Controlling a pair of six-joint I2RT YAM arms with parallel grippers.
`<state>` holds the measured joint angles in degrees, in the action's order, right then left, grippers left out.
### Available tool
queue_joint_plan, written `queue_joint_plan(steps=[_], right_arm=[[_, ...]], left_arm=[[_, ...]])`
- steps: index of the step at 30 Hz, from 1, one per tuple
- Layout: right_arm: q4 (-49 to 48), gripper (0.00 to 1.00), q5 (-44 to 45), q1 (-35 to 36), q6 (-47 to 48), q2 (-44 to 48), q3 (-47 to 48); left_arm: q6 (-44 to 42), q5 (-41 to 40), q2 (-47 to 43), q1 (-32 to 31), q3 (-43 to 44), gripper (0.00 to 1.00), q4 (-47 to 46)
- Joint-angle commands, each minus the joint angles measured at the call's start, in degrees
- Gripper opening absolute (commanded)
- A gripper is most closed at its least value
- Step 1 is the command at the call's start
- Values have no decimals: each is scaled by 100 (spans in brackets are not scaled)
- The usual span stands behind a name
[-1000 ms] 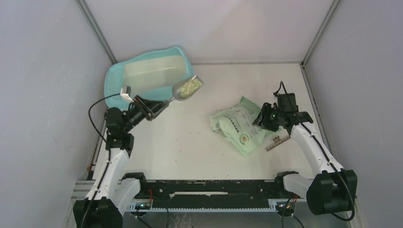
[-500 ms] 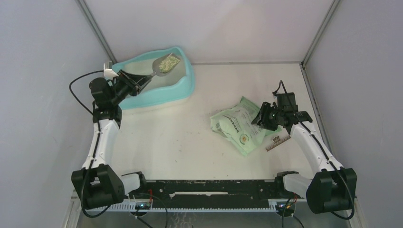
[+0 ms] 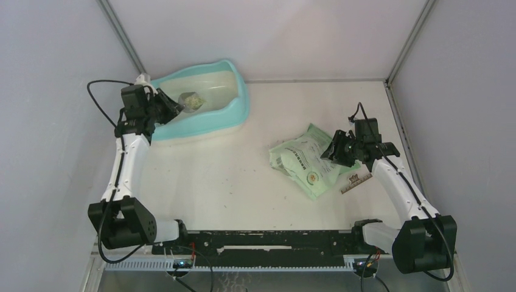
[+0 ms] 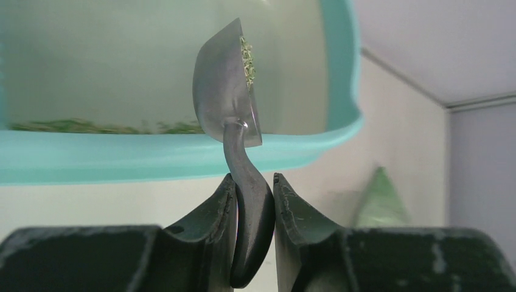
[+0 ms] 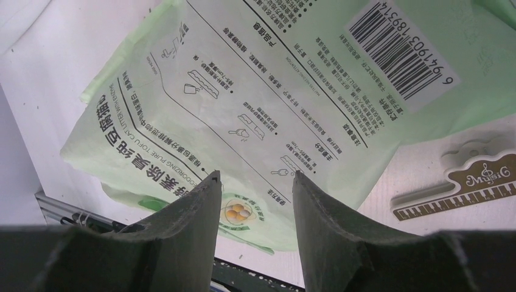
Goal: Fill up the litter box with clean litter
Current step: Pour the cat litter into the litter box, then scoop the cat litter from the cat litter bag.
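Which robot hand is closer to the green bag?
The right one. The right gripper hangs just over the green bag, fingers apart. The left gripper is far off at the litter box, gripping the scoop over it.

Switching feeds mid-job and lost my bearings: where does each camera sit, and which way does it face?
Top external: above and behind, looking down; left arm, right arm show.
Left wrist: past the left gripper to the scoop over the litter box.
Right wrist: down past the right gripper onto the bag.
Shared: scoop, top and left wrist.
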<state>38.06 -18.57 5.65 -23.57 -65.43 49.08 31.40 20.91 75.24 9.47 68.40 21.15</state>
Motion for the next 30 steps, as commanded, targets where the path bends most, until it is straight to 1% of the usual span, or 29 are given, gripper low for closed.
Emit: queue_joint_plan(steps=[1, 3, 8, 14, 16, 21, 23, 25, 27, 30], right_arm=[[-282, 54, -76, 25, -114, 50, 205], [-275, 54, -81, 33, -131, 54, 207], [-186, 54, -25, 37, -111, 159, 242], [-3, 54, 40, 16, -23, 147, 381], [14, 54, 37, 7, -14, 172, 391], [93, 54, 29, -50, 36, 223, 392], [89, 54, 12, -62, 38, 236, 392], [87, 54, 3, -70, 37, 258, 392], [85, 55, 9, -85, 37, 275, 392], [83, 54, -2, -136, 37, 301, 392]], left_arm=[[-1569, -1778, 51, -587, 1060, 15, 696], [-1971, -2415, 208, -833, 1282, 14, 890], [-2610, -3720, 441, -1387, 1554, 14, 1087], [-3293, -4954, 675, -2078, 1643, 13, 1158], [-3421, -5286, 717, -2215, 1634, 13, 1107], [-3637, -5798, 693, -2422, 1689, 13, 1054], [-3596, -5861, 636, -2452, 1722, 13, 1052], [-3460, -5668, 509, -2455, 1849, 13, 1153], [-3217, -5167, 345, -2440, 2122, 14, 1410], [-2585, -3929, 254, -2433, 2886, 15, 2330]])
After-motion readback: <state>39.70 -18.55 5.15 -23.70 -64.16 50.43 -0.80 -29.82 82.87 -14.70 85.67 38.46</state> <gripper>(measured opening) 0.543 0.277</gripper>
